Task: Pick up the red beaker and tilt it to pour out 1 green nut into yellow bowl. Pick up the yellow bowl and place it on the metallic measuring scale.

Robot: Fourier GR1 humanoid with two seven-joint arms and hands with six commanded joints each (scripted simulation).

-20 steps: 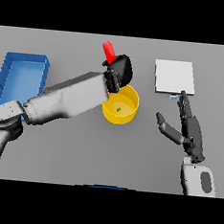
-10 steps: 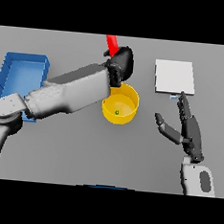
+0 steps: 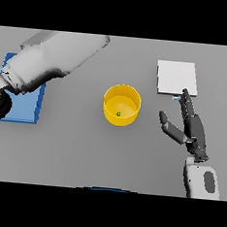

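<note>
At the middle of the grey table (image 3: 83, 151) we see the round yellow bowl (image 3: 122, 104) standing upright, and inside it, on its floor, lies one small green nut (image 3: 119, 114). Nothing touches the bowl; it sits well apart from both arms.

To the bowl's right and farther back lies the flat, square, pale metallic measuring scale (image 3: 176, 77), with a small bluish mark at its near edge. Nothing rests on its plate.

Just in front of the scale we find our right hand (image 3: 189, 127), dark, rising from its white and grey forearm at the lower right. Its fingers are straight and together, pointing away toward the scale, with the longest fingertip reaching near the scale's near edge. The thumb sticks out sideways toward the bowl. The hand holds nothing.

Our left arm (image 3: 57, 57) sweeps in from the left side as a large white and grey forearm, slanting up to the scene's top edge. Its hand lies beyond that edge, so we cannot tell how its fingers stand. We cannot see the red beaker.

Under that forearm, at the far left, part of a blue rectangular tray (image 3: 26, 105) shows.
</note>
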